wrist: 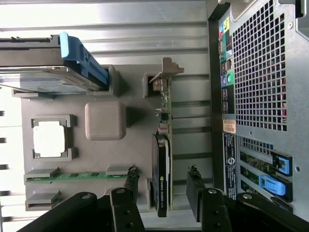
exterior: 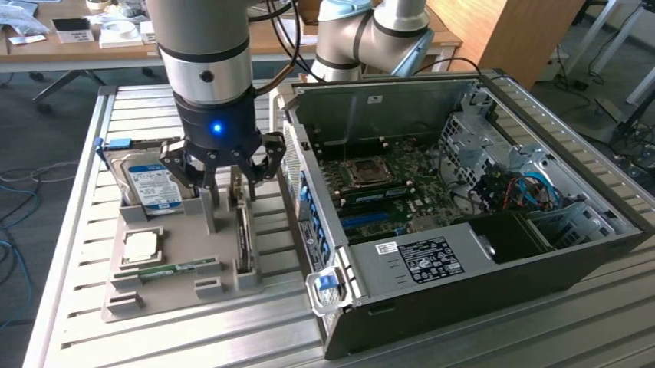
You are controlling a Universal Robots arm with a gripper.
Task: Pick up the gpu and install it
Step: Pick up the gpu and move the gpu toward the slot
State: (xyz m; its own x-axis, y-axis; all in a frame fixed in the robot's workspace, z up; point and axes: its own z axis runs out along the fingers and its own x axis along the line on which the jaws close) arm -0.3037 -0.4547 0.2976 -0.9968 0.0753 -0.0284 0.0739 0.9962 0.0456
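The gripper [exterior: 233,180] hangs open just above the gpu [exterior: 244,241], one finger [wrist: 130,182] on each side of the card and neither touching it. The gpu stands on edge in a slot of the grey tray [exterior: 179,230] on the table [exterior: 123,337], along the tray's edge nearest the open case [exterior: 492,284] at the exterior view's right. A hard drive [exterior: 153,184] stands at the tray's far left.

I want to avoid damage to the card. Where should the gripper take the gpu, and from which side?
I would take the gpu at its black heatsink end, one finger on each flat face, coming from straight above. It stands on edge in the holder, so only the top edge and faces are free. The open gripper straddles it there.
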